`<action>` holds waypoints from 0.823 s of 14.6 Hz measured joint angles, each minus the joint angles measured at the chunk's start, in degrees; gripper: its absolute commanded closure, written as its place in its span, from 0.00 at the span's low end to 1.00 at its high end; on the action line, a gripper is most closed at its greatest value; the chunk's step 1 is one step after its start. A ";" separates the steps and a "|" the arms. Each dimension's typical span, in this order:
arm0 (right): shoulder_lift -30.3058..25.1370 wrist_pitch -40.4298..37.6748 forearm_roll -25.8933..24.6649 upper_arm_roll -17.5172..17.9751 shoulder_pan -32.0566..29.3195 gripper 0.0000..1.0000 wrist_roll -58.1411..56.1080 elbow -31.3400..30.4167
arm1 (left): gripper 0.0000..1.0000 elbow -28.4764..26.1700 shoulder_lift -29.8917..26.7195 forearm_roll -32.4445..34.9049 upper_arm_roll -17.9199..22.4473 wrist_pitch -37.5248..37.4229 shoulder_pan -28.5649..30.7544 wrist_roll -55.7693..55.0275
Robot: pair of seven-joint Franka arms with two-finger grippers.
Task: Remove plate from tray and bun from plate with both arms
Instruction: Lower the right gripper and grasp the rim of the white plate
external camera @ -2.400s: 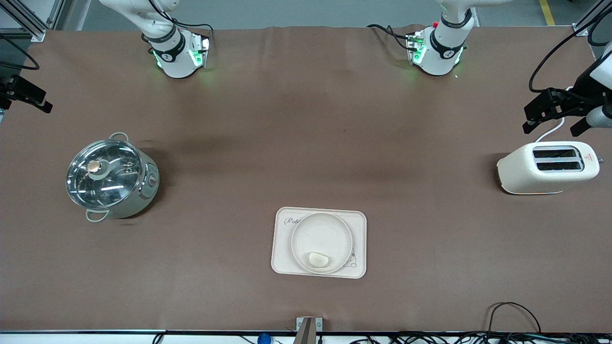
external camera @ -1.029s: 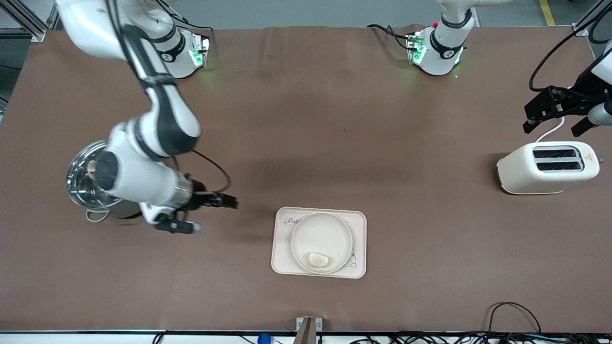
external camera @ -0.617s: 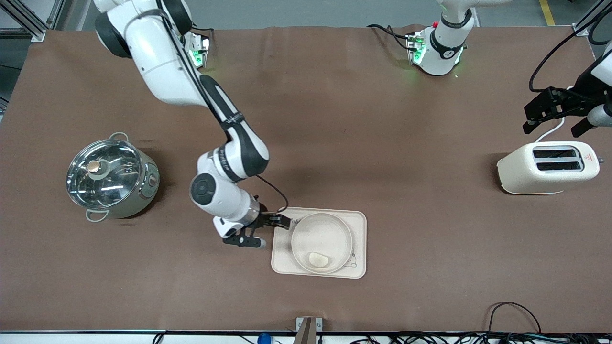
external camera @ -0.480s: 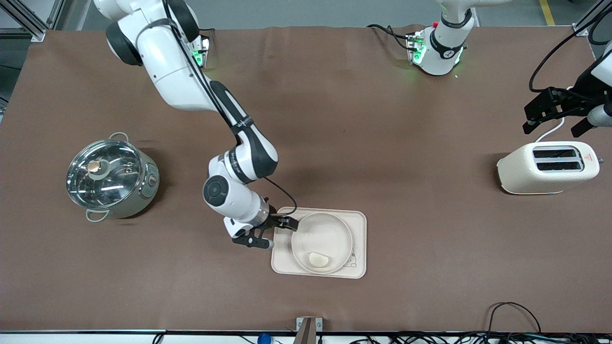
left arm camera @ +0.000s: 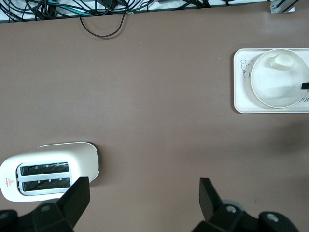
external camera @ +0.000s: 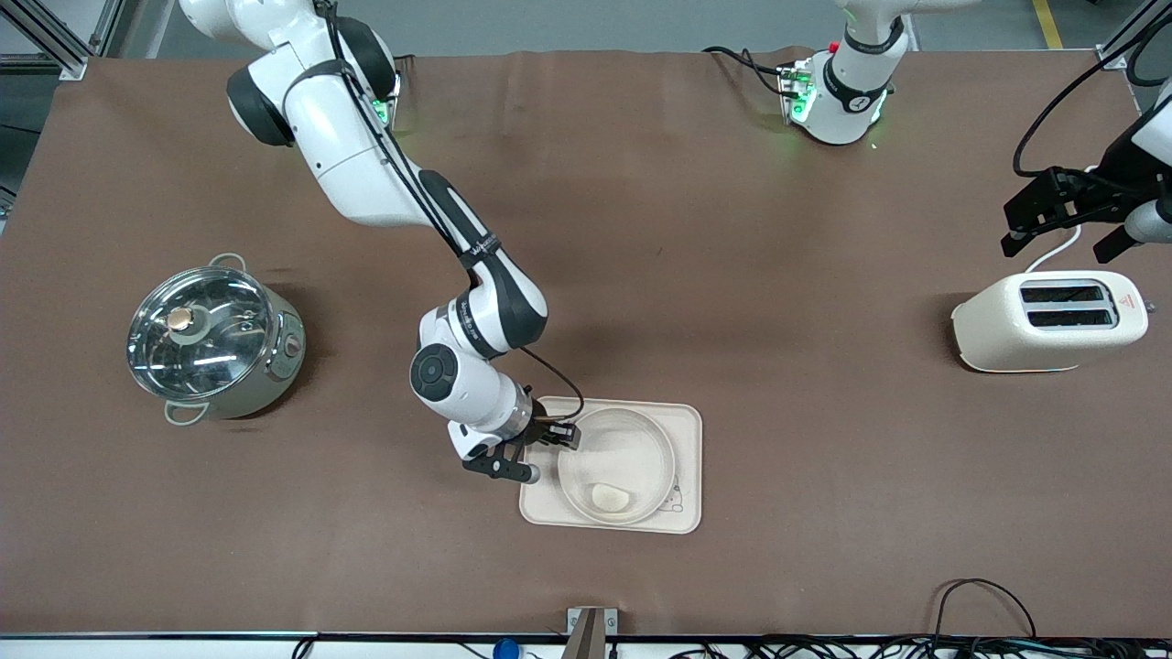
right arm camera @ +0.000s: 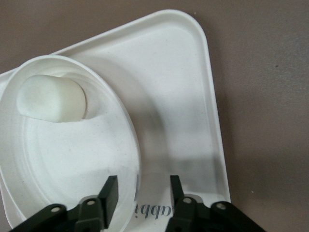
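Note:
The round cream plate [external camera: 623, 453] sits on the rectangular tray [external camera: 689, 430], with the small pale bun [external camera: 611, 497] lying in it at the edge nearest the front camera. My right gripper [external camera: 557, 436] is low at the plate's rim on the right arm's side. In the right wrist view my right gripper [right arm camera: 143, 189] is open, astride the plate's rim [right arm camera: 130, 145]. One finger is inside the plate and one is over the tray [right arm camera: 178, 96], with a gap on each side. The bun [right arm camera: 50, 99] lies apart from the fingers. My left gripper [external camera: 1055, 245] waits open, high beside the toaster.
A lidded steel pot [external camera: 212, 340] stands toward the right arm's end of the table. A white toaster [external camera: 1048, 320] stands at the left arm's end and shows as the toaster [left arm camera: 46, 169] in the left wrist view. Cables lie along the table edge nearest the front camera.
My right arm has swung from over the pot to the tray and come down at the plate's rim, its jaws narrowing. The left arm has not moved.

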 measured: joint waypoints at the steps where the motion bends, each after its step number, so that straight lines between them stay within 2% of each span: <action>1: 0.29 0.54 0.01 0.08 -0.01 0.74 0.00 0.01 | 0.00 0.00 0.00 0.00 0.00 0.00 0.00 0.00; 3: 0.85 1.64 0.04 0.56 -0.13 0.81 0.04 0.14 | 0.00 0.00 0.00 0.00 0.00 0.00 0.00 0.01; 5: 1.20 2.17 0.05 1.36 -0.42 0.96 0.08 0.24 | 0.00 0.00 0.00 0.00 0.00 0.00 0.00 0.01; 12: 0.57 1.66 2.40 3.03 -2.53 0.98 0.42 1.54 | 0.00 0.00 0.01 0.00 0.00 0.00 0.00 0.03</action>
